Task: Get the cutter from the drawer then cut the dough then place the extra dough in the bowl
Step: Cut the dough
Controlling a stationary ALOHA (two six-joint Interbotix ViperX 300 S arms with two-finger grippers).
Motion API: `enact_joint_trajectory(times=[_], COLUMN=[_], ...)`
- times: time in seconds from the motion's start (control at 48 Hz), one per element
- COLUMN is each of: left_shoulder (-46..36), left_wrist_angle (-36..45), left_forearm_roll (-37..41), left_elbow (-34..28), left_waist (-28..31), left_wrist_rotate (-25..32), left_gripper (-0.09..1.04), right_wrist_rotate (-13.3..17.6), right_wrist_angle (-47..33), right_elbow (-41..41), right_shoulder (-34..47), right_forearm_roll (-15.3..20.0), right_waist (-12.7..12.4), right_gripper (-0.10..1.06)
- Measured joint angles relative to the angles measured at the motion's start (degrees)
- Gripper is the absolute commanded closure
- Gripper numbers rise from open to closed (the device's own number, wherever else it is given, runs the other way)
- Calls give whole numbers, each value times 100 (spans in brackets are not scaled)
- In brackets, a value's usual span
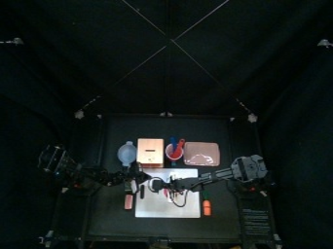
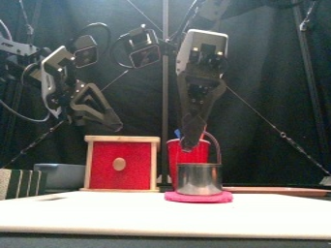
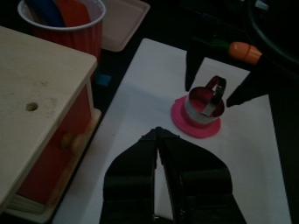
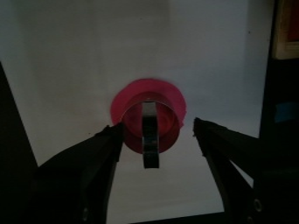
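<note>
A round metal cutter with a wire handle stands on a flat pink dough disc on the white cutting board. My right gripper hangs straight over it, open. Its jaws stand on either side of the cutter's handle without touching it. From the left wrist view the cutter and dough lie just ahead of my left gripper, which is shut and empty, well above the board. In the top view the left gripper sits left of the right gripper.
Behind the board stand the wooden box with its red drawer front, the blue-grey bowl, the red cup with toy knives and the pink tray. A small orange toy lies at the board's right edge.
</note>
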Motion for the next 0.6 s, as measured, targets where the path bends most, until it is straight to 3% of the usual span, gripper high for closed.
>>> enact_joint_trajectory(times=[0.333,0.604], left_shoulder=[9,141], left_wrist_angle=[-97,-563], left_forearm_roll=[97,589], left_elbow=[-167,-308], left_waist=[0,0], left_wrist_rotate=[62,62], left_gripper=[49,46], right_wrist_rotate=[-26,-62], right_wrist_angle=[-26,-1529], right_elbow=[132,1397], right_shoulder=[-519,-1846], right_forearm_roll=[-44,-246], right_waist=[18,-9], right_gripper=[-6,-6])
